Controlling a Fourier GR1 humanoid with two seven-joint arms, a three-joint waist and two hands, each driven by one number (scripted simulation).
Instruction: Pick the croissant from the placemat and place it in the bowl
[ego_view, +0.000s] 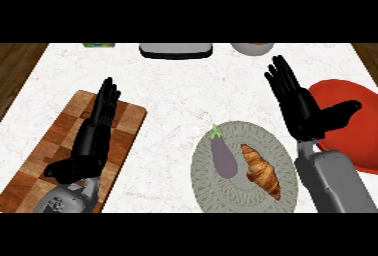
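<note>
Croissant (262, 171) lies on the placemat's (221, 197) right half, near its edge; right hand (299, 107) spread open just above-right, left hand (100, 117) flat open at frame left.

two grey forearms, smooth and boxy with rounded edges, each end in a black hand. the left hand (92, 135) and right hand (303, 107) have long, segmented black fingers (283, 80) and a thick black thumb.
</note>
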